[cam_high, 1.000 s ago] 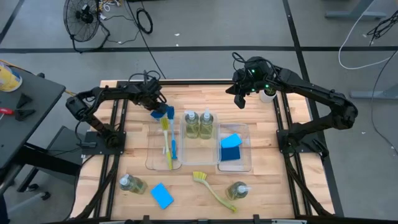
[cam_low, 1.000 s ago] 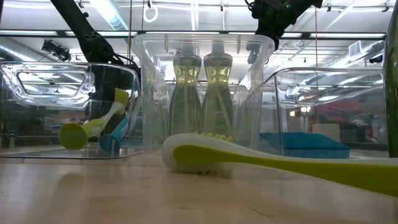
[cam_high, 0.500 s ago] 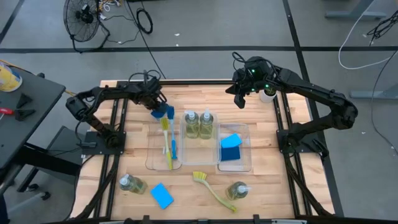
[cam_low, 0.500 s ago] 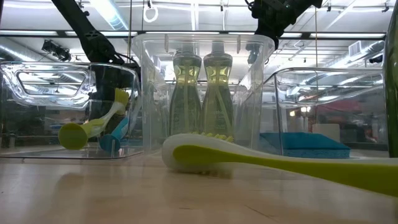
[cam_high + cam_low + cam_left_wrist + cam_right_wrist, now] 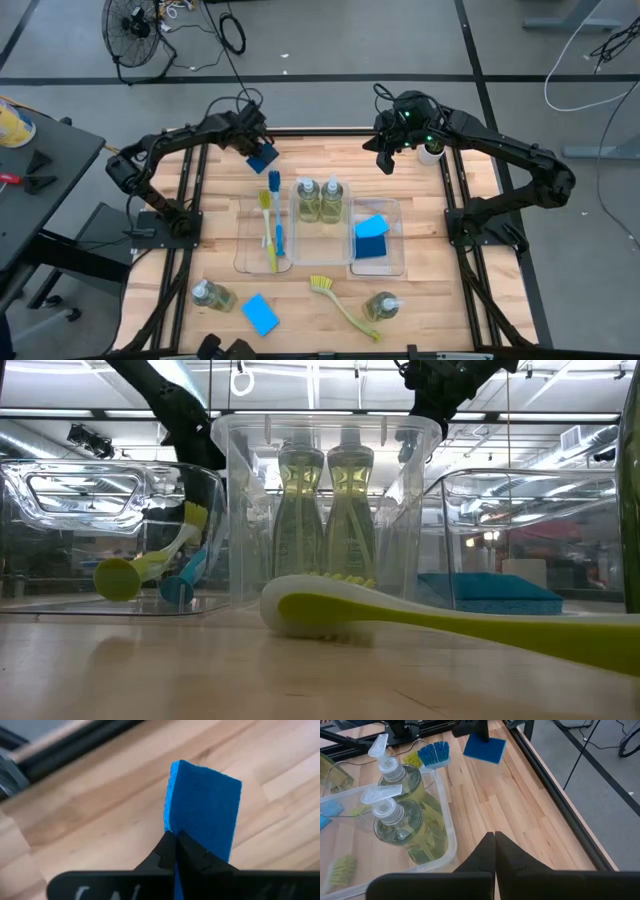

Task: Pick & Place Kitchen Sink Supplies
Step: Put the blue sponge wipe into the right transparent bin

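1 blue sponge (image 5: 262, 157) hangs clamped by an edge in the left gripper (image 5: 254, 140) above the table's far side, apparently clear to carry to a tray, while the right gripper (image 5: 385, 160) waits clenched and empty nearby.

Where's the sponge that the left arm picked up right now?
In the high view, the blue sponge hangs pinched in the left gripper, above the table's far left, behind the brush tray.

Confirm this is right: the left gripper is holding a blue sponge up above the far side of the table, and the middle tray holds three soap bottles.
Not quite. The middle tray holds two soap bottles, as the high view shows. The left gripper does hold a blue sponge above the table's far side.
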